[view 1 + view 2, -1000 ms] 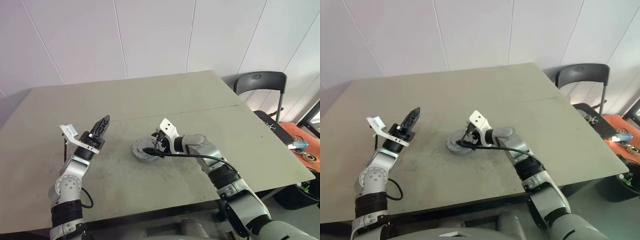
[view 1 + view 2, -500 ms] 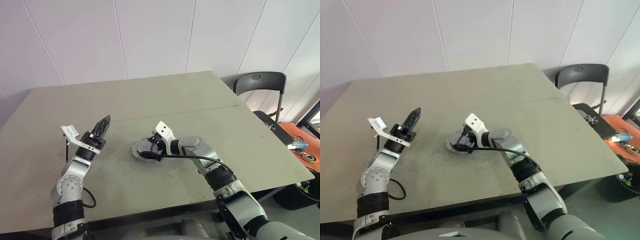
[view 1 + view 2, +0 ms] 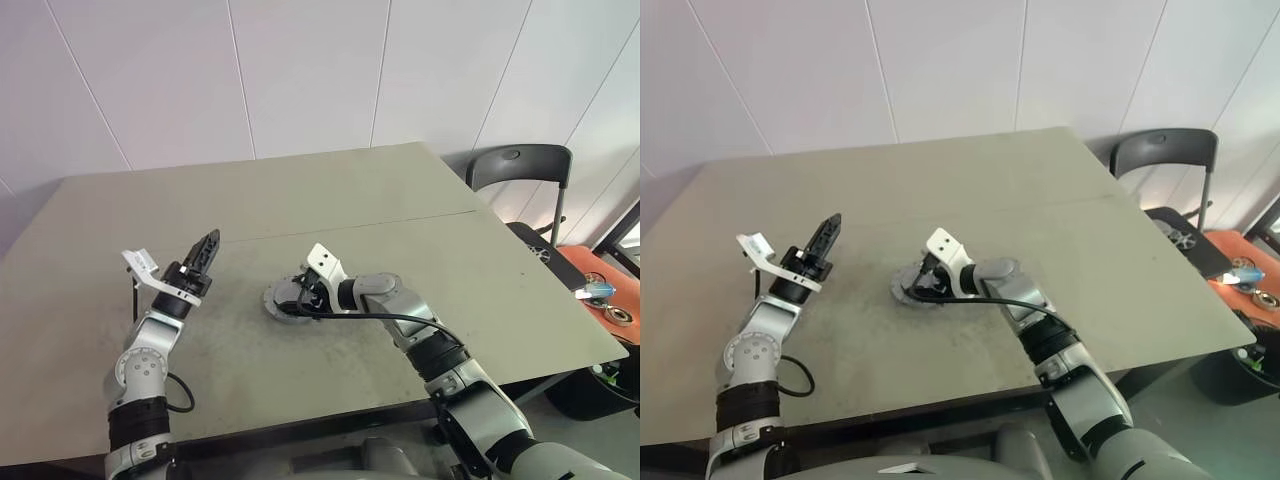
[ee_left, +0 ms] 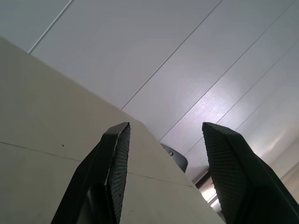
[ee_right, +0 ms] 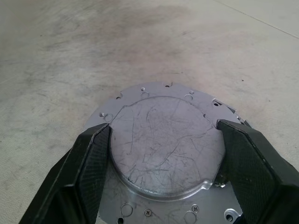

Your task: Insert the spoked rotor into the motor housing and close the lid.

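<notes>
Both tool (image 5: pixel 161 172) fingers flanking lid (image 5: pixel 163 149)

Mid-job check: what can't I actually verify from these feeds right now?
1. Whether the spoked rotor is seated: in the right wrist view, the scratched grey round metal disc covers whatever sits beneath it.
2. The disc's side wall: in the head views it is too small and partly behind the right claw.
3. The small parts on the orange surface: in the head views they are too small and cropped by the picture's right edge.
</notes>
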Motion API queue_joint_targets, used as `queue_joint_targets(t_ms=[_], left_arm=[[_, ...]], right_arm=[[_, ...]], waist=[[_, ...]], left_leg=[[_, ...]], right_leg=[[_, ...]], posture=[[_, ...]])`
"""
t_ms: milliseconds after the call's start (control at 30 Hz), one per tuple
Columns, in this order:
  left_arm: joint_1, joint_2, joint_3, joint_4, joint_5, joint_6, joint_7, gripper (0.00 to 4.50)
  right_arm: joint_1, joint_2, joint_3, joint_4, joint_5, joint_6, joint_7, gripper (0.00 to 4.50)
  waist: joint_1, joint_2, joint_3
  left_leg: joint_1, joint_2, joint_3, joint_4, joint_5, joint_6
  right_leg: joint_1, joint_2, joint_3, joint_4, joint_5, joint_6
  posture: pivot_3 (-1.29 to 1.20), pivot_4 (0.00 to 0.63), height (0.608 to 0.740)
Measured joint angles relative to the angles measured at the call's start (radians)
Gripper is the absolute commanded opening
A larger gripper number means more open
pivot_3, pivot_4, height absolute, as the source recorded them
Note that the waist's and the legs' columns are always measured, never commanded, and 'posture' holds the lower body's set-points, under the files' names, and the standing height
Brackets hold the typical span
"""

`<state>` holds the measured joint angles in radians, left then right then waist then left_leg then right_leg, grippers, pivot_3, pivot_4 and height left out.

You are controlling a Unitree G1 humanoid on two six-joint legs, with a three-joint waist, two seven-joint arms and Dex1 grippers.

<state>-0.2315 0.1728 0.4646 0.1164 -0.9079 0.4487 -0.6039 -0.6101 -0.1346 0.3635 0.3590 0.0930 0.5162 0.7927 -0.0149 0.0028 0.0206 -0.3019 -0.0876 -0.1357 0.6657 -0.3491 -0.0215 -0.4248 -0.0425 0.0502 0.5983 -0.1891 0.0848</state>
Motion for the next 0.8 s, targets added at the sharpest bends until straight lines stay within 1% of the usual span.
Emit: queue_joint_targets(t_ms=[233,433,633,800], left_arm=[[-0.008,-0.004,0.001,0.002,-0.019,-0.002,0.000,2.61],[-0.008,-0.005,0.001,0.009,-0.020,-0.002,0.000,2.61],[-0.008,-0.015,0.001,0.019,-0.020,-0.002,0.000,2.61],[-0.007,-0.020,-0.001,0.020,-0.020,-0.002,0.000,2.61]], right_arm=[[0.000,0.036,-0.110,0.053,0.088,0.046,0.006,3.23],[0.000,0.029,-0.113,0.057,0.086,0.040,0.020,3.23],[0.023,-0.006,-0.106,0.017,0.098,0.025,0.104,3.23],[0.036,-0.003,-0.115,0.010,0.119,0.005,0.124,3.23]], waist=[[0.000,0.000,0.000],[0.001,0.000,0.000],[0.002,0.000,0.001],[0.002,0.000,0.002]], left_leg=[[-0.001,0.000,0.000,0.000,0.000,0.000],[-0.001,0.000,-0.001,0.000,0.000,0.000],[-0.003,0.000,-0.001,-0.001,-0.001,0.001],[-0.004,0.000,-0.001,-0.003,-0.001,0.001]], right_leg=[[0.000,0.000,0.000,0.000,0.000,0.000],[0.000,0.000,0.000,-0.001,0.000,0.000],[-0.002,-0.001,-0.001,-0.002,0.000,0.001],[-0.003,-0.001,-0.001,-0.003,-0.001,0.001]], posture=[[0.00,0.000,0.740],[0.00,0.000,0.740],[0.00,0.000,0.740],[0.00,0.000,0.740]])
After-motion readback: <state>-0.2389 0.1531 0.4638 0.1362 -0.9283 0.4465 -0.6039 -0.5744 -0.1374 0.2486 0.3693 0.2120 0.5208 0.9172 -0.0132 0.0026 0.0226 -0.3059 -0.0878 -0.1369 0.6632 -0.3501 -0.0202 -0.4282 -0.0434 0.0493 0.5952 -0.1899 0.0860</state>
